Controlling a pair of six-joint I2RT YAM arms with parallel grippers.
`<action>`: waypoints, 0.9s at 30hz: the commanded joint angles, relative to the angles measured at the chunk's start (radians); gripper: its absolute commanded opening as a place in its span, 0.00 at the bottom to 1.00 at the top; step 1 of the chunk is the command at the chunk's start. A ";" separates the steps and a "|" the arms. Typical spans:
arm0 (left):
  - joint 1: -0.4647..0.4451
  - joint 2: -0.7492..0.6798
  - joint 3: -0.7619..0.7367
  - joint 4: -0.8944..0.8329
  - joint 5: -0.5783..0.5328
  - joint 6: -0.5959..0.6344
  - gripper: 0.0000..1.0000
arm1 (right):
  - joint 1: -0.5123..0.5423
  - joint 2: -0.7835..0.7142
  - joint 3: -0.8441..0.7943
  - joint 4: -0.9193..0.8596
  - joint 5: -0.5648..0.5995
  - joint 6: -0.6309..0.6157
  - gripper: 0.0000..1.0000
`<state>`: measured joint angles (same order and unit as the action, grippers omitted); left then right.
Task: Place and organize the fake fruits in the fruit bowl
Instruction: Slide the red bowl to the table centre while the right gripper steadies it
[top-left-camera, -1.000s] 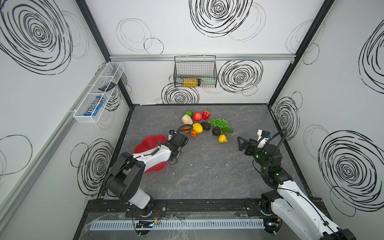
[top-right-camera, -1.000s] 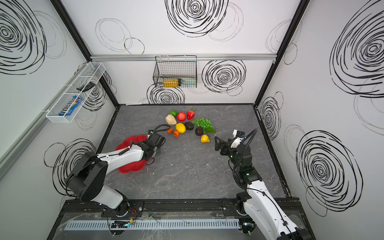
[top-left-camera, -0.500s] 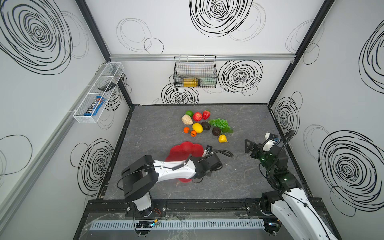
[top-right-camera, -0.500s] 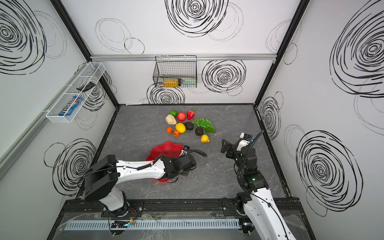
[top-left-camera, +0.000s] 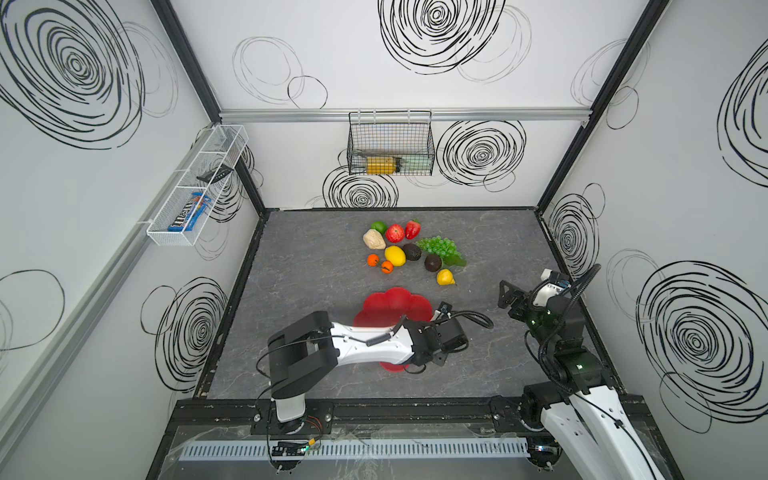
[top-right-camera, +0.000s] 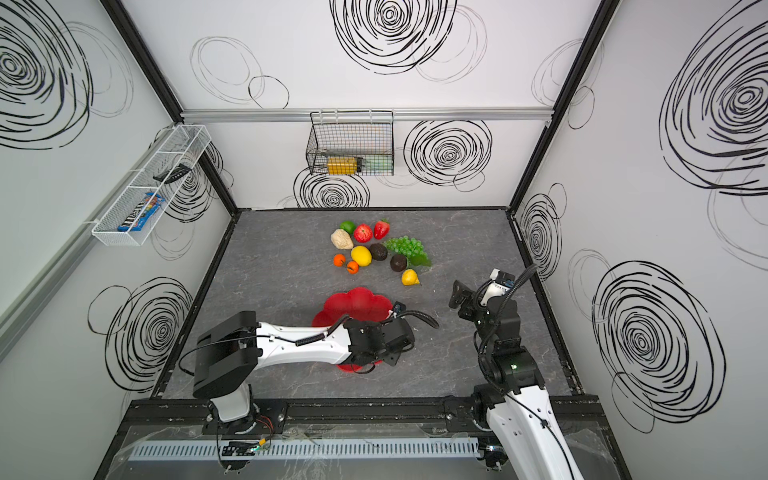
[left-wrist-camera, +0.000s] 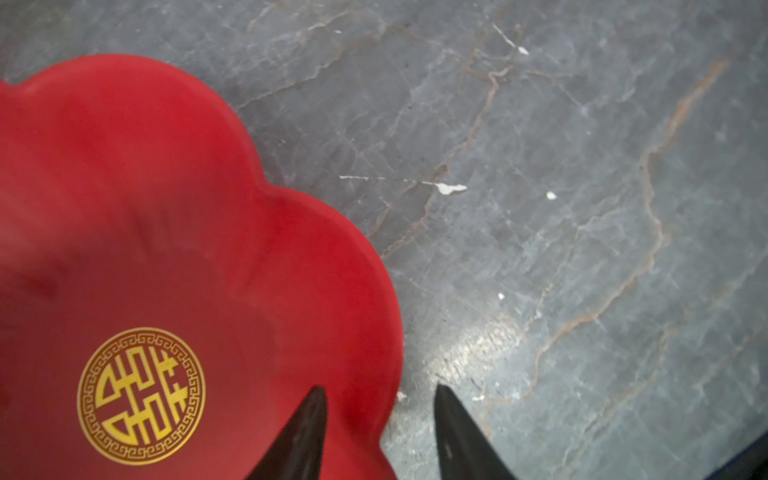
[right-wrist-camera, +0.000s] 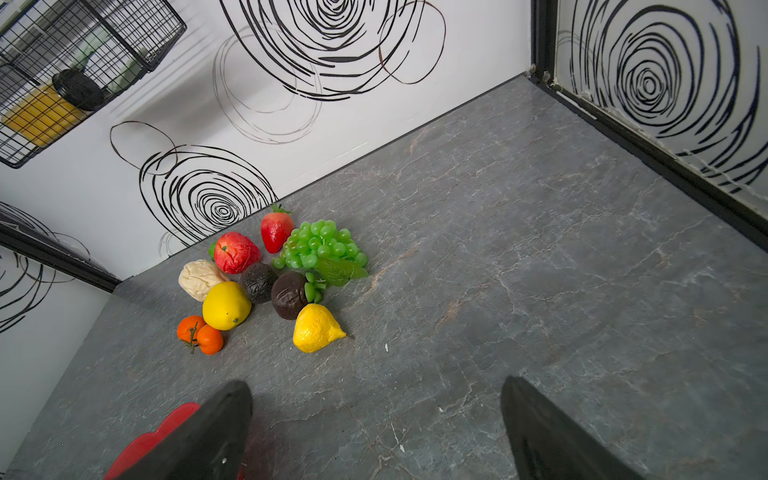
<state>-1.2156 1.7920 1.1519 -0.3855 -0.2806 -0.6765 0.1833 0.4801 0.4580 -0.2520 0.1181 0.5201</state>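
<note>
near the front of the veined grey desk (left-wrist-camera: 540, 208), the left hand (left-wrist-camera: 379, 390) stands half parted astride the scalloped rim of the glossy red fruit bowl (left-wrist-camera: 166, 187), pinching nothing. the right hand (right-wrist-camera: 375, 382) gapes wide and empty over bare desk. farther back, the fake fruits (top-left-camera: 411, 251) cluster near the bowl but clear of it.

The shallow glossy red plastic fruit bowl (top-left-camera: 392, 302), with a scalloped petal rim and a round gold emblem (left-wrist-camera: 141, 395), sits upright toward the table's (top-left-camera: 316, 266) front edge. The small glossy plastic fake fruits (top-left-camera: 395, 255) lie clustered toward its far edge, apart from the bowl.
</note>
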 joint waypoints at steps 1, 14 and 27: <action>0.011 -0.127 -0.036 0.040 0.068 0.023 0.57 | -0.006 0.006 0.033 -0.014 0.004 0.009 0.97; 0.648 -0.758 -0.486 0.162 0.195 0.043 0.92 | 0.013 0.153 -0.033 0.117 -0.208 0.101 0.97; 0.904 -0.631 -0.713 0.508 0.603 -0.018 0.96 | 0.353 0.411 -0.117 0.370 -0.222 0.304 0.97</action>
<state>-0.3031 1.1362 0.4549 -0.0174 0.2165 -0.6655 0.4889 0.8478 0.3458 0.0288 -0.1081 0.7586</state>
